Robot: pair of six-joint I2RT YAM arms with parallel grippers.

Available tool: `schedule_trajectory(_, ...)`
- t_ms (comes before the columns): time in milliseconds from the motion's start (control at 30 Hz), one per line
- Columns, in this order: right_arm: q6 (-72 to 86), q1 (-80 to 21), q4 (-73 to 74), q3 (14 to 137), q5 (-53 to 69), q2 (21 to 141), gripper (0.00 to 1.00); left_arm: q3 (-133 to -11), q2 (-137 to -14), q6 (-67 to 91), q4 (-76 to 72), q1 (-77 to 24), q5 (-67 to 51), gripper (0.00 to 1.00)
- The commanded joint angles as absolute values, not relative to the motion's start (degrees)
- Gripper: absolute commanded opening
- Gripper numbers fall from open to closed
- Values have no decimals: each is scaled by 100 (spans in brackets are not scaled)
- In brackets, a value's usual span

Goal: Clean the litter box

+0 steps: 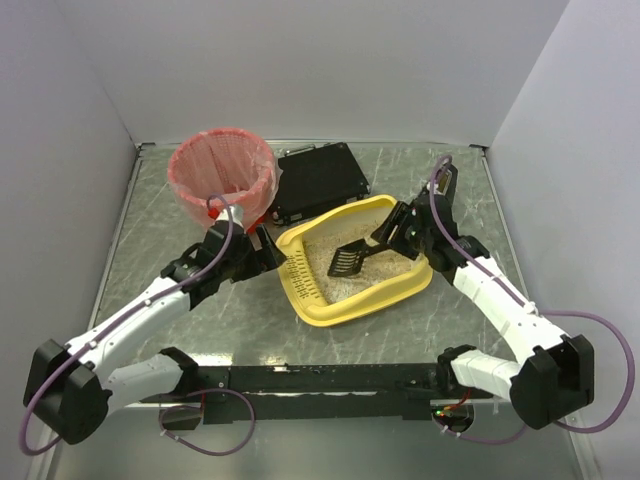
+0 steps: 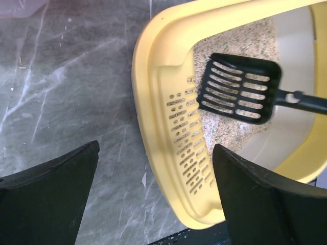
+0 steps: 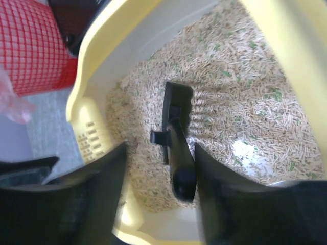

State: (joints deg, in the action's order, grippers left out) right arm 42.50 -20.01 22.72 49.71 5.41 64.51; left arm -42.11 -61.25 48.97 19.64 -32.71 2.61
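The yellow litter box [image 1: 398,291] sits mid-table, tilted, with beige litter inside and its slotted strip [image 2: 186,132] at the left end. A black slotted scoop [image 1: 346,262] lies in the litter, its handle pointing right. My left gripper [image 1: 266,250] is open and straddles the box's slotted end rim [image 2: 153,76] without touching it. My right gripper [image 1: 393,238] is over the box's right end. Its jaws are open around the scoop handle [image 3: 179,153], which lies against the right finger [image 3: 230,194], with a gap to the left finger. The right wrist view is blurred.
A red mesh bin with a pink liner [image 1: 222,175] stands at the back left, close to the box's far-left corner area; it also shows in the right wrist view [image 3: 36,46]. A flat black case [image 1: 318,182] lies behind the box. White walls enclose the table.
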Motion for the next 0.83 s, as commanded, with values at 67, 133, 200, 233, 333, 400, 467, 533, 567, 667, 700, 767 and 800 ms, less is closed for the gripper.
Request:
schedule_trajectory(67, 3613, -2013, 2934, 6105, -158, 5863, 100, -4517, -5529, 4878, 2451, -3296, 719, 97)
schedule_trajectory(133, 3298, -2013, 3363, 6580, -324, 5792, 100, -4737, -5406, 4939, 2934, -3296, 974, 97)
schedule_trajectory(200, 3008, -2013, 3629, 6793, -831, 5582, 100, -4894, -5205, 5036, 3172, -3296, 1273, 97)
schedule_trajectory(233, 2910, -2013, 3743, 6933, -1113, 5503, 100, -4939, -5125, 5062, 3364, -3296, 1353, 97)
schedule_trajectory(333, 2953, -2013, 4419, 6979, -2528, 5169, 100, -5255, -4887, 5273, 4075, -3296, 1713, 97)
schedule_trajectory(400, 3032, -2021, 4964, 6944, -3161, 4905, 100, -5448, -4703, 5439, 4402, -3296, 1976, 97)
schedule_trajectory(467, 3006, -2013, 5114, 6672, -3690, 4564, 100, -5537, -4536, 5502, 4798, -3296, 2117, 97)
schedule_trajectory(533, 3006, -2021, 5177, 6365, -3831, 4325, 100, -5598, -4448, 5677, 5149, -3296, 2441, 97)
schedule_trajectory(567, 3049, -2013, 5212, 6276, -3867, 4115, 100, -5607, -4352, 5695, 5385, -3296, 2504, 97)
schedule_trajectory(667, 3024, -2021, 5151, 5899, -3727, 3710, 100, -5529, -4123, 5809, 5589, -3296, 2715, 97)
schedule_trajectory(700, 2954, -2013, 4968, 5784, -3683, 3596, 100, -5511, -4070, 5810, 5590, -3296, 2716, 97)
schedule_trajectory(767, 2865, -2013, 4773, 5503, -3665, 3314, 100, -5458, -3930, 5853, 5625, -3296, 2707, 97)
schedule_trajectory(800, 2996, -2004, 4807, 5476, -3656, 3261, 100, -5441, -3903, 5906, 5703, -3296, 2698, 97)
